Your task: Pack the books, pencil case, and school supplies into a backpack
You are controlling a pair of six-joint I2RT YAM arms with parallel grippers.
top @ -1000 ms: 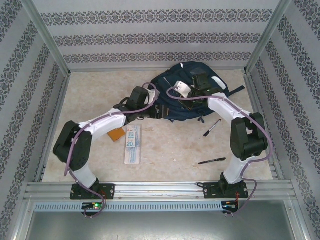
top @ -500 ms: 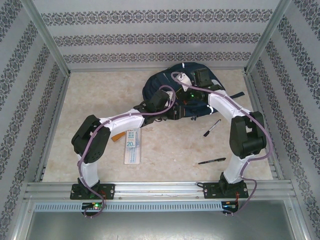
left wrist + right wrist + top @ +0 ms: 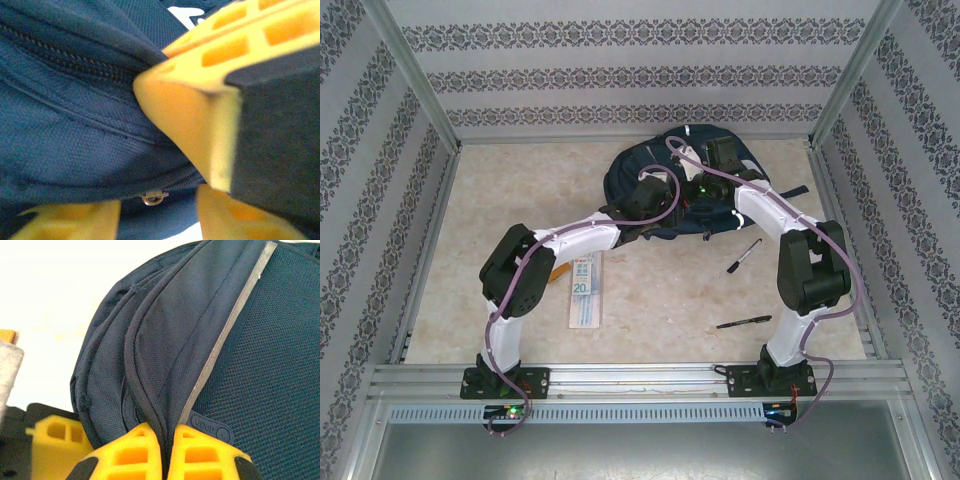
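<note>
Dark navy fabric with white reflective stripes: 1 backpack (image 3: pixel 635 165) lies on the worktop (image 3: pixel 500 200) at the middle of the far edge. Its long axis runs roughly along that edge; which end is the top I cannot tell. The right gripper (image 3: pixel 167 437) has its 2 yellow fingers pressed together on a fold of the pack beside a grey stripe, pinching the cloth. The left gripper (image 3: pixel 670 213) sits against the pack's near side. In its wrist view a yellow finger (image 3: pixel 190 115) digs into the fabric under a closed zip, with a small metal zip ring (image 3: pixel 154 197) below. Whether this claw is spread or closed I cannot tell.

1 pencil case (image 3: pixel 585 292), long, narrow and translucent with a blue "20", lies left of centre, its long axis pointing from the near edge to the far edge. 1 orange piece (image 3: pixel 558 272) lies just beside its left side, partly under the left arm. 2 slim black pens lie toward the right edge: 1 pen (image 3: pixel 745 255) slanted, the other pen (image 3: pixel 743 322) nearly parallel to the near edge.
</note>
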